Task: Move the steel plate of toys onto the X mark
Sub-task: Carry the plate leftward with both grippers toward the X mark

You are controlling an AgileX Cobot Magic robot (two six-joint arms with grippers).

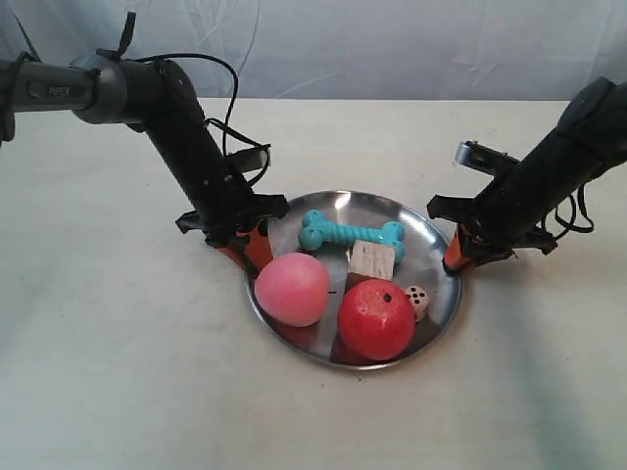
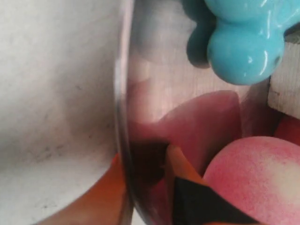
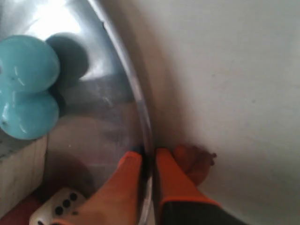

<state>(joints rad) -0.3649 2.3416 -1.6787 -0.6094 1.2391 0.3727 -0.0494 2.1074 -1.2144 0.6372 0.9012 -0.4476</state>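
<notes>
The steel plate lies mid-table and holds the toys: a turquoise bone, a pink ball, a red ball, a wooden cube and a die. My left gripper is the arm at the exterior view's left. It straddles the plate rim, one orange finger outside and one inside beside the pink ball, still slightly open around the rim. My right gripper pinches the opposite rim near the die. The X mark is not in view.
A pale cloth table spreads around the plate, with a light backdrop along its far edge. Black cables hang off the arm at the exterior view's left.
</notes>
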